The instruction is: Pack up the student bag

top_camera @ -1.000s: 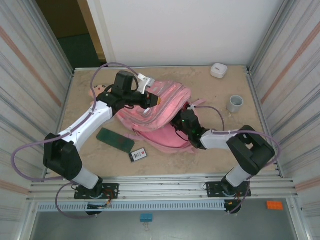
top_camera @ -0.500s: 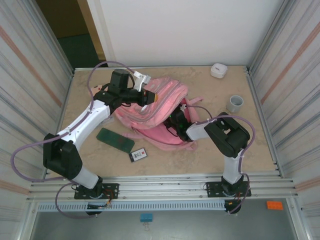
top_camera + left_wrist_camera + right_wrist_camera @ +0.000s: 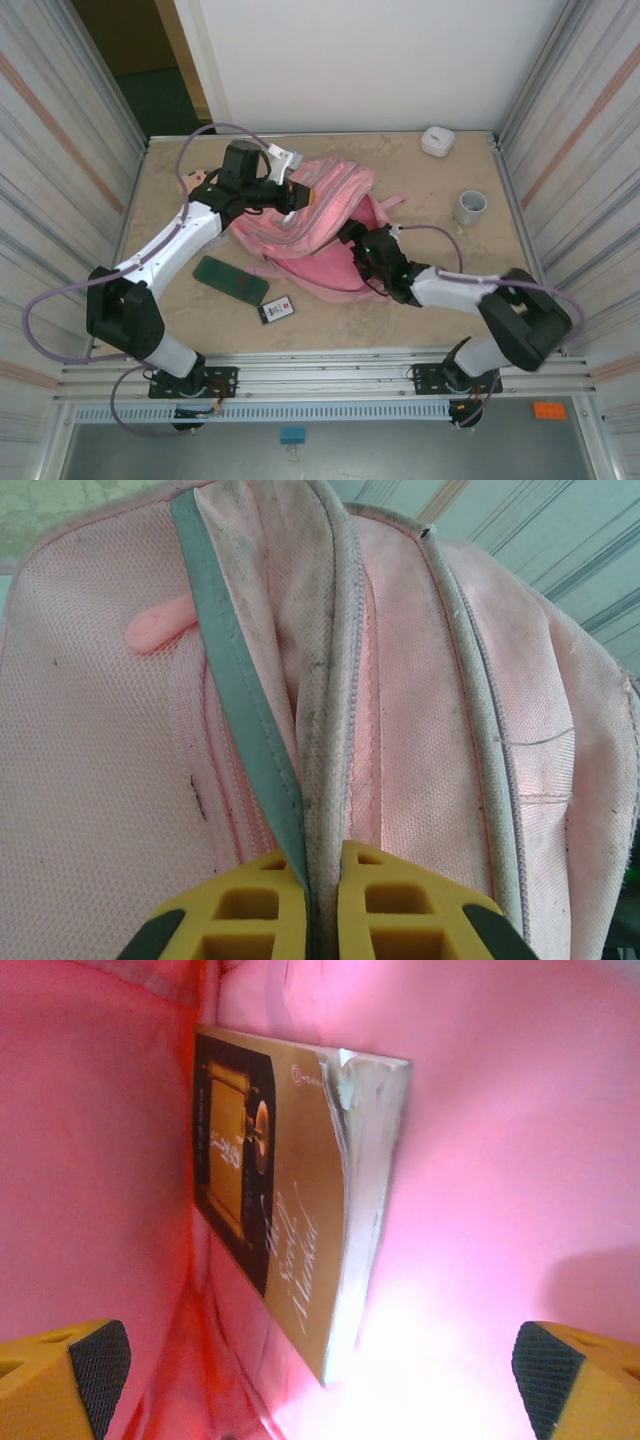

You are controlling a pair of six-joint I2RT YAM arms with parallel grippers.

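On the table, the student bag lies crumpled at the middle, toward the far side. Our left gripper is clamped on a seam at the bag's upper edge, while our right gripper sits inside the bag, fingers spread wide and holding nothing, facing a gold-and-black book against the lining. We also see a green case near the bag's left, a grey cup well apart on the right, and a small card beside the case.
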